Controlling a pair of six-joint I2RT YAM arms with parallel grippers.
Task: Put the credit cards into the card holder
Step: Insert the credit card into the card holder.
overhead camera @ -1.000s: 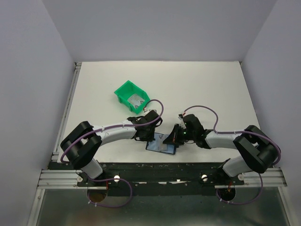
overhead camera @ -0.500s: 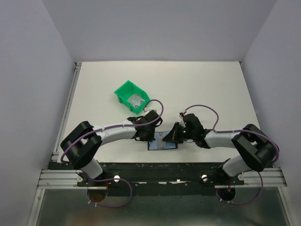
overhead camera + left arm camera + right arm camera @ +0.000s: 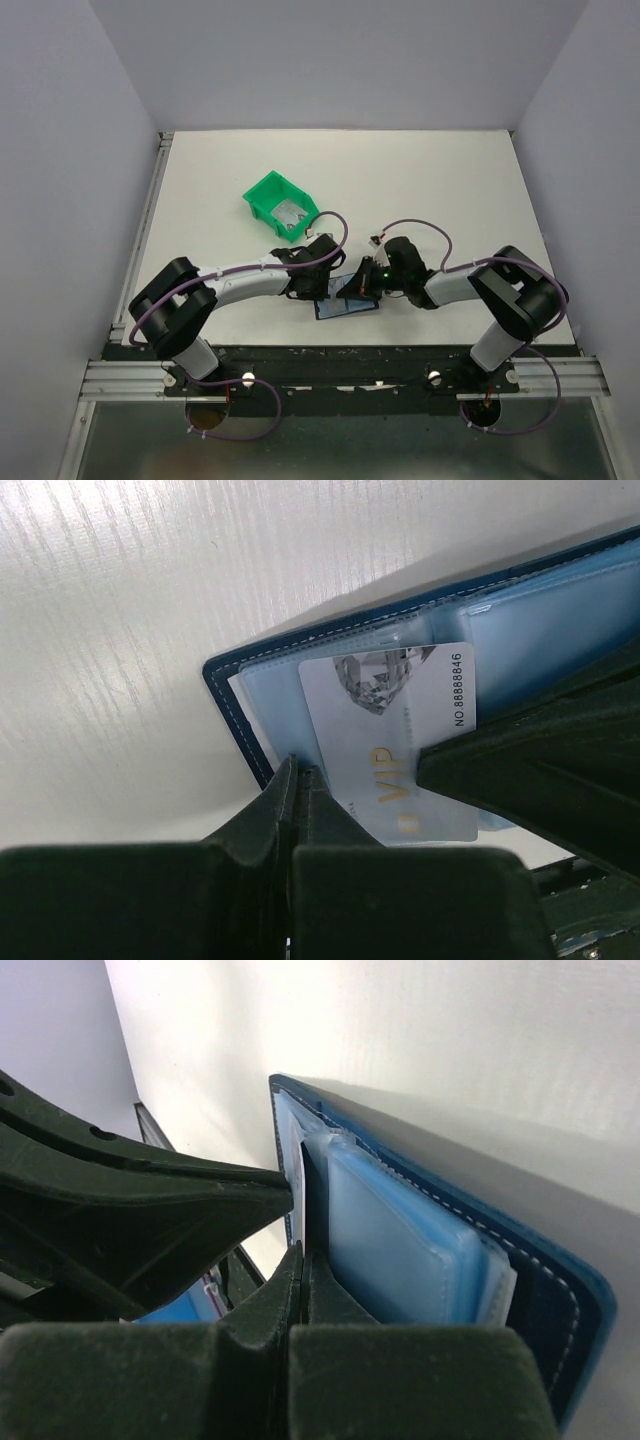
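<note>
Right arm [image 3: 470, 285] has swung in leftward! On the bench [image 3: 420, 180], the open card holder [image 3: 342, 308] lies between both: left pincer [image 3: 297, 775] clamped on its edge, right pincer [image 3: 303, 1260] apparently pinching the VIP card [image 3: 385, 750], long edge aimed into the sleeve [image 3: 270, 685].

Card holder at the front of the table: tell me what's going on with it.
The card holder lies open near the front edge of the table. The left gripper, shut, sits at its edge. The right gripper, also shut, has its tip at the clear sleeves, pinching a pale VIP credit card. Whether it has entered a sleeve is unclear.
</note>
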